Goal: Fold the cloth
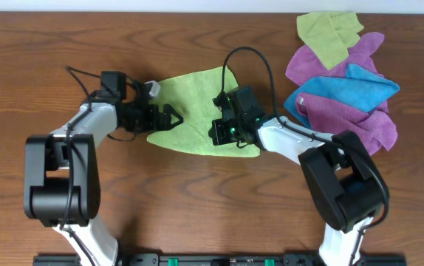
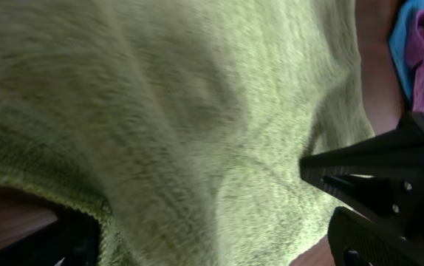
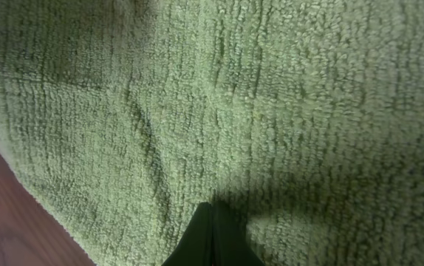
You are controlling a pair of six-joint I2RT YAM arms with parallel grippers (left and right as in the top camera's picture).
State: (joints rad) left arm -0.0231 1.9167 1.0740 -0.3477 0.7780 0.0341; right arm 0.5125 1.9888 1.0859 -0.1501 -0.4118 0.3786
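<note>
Right end effector (image 1: 218,134) pinching cloth (image 1: 190,92), wooden table (image 1: 197,199).

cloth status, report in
Left gripper at the cloth left edge, jaws open. Right gripper shut on the cloth. It lies rumpled, no neat fold. Pile of other cloths sits apart, not in the way.

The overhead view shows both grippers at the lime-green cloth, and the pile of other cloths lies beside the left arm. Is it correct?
Not quite. The pile of other cloths lies on the right arm's side, towards the far edge of the table, as the overhead view shows. The rest holds: the left gripper and the right gripper are both at the lime-green cloth.
</note>
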